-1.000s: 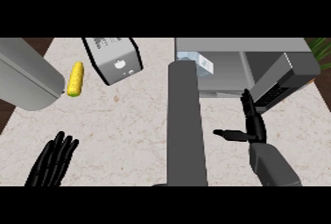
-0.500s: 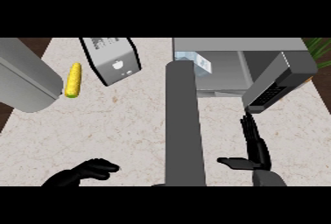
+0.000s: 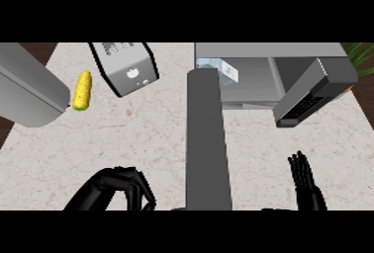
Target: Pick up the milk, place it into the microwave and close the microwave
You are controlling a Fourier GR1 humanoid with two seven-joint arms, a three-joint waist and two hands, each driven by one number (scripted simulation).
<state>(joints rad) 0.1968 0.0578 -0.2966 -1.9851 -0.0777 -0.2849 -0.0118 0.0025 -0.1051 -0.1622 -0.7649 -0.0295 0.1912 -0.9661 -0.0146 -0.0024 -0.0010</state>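
The milk [image 3: 219, 70] sits inside the open microwave [image 3: 292, 54], at the left edge of its cavity, at the far side of the counter [image 3: 146, 138]. It is well apart from both hands, which show at the near edge of the counter. The milk appears as a small pale carton with a light blue-grey upper face and a white side panel; its lower part is hidden behind the open grey microwave door, seen edge-on, that runs from the near edge up toward the microwave.

The microwave door [image 3: 310, 94] stands swung open at the left of the cavity, pointing toward the robot.

The left hand [image 3: 120, 185] is to the near left of the microwave, just left of the open door. Its fingers are curled downward and hold nothing. The right hand [image 3: 305, 180] is nearer than the microwave's control panel, to the right of the open door, with fingers straight and pointing away from the robot; it holds nothing.

Left of the microwave stand a grey box with a white logo [image 3: 125, 66], a yellow corn cob [image 3: 82, 90] and a large grey cylinder [image 3: 25, 89].
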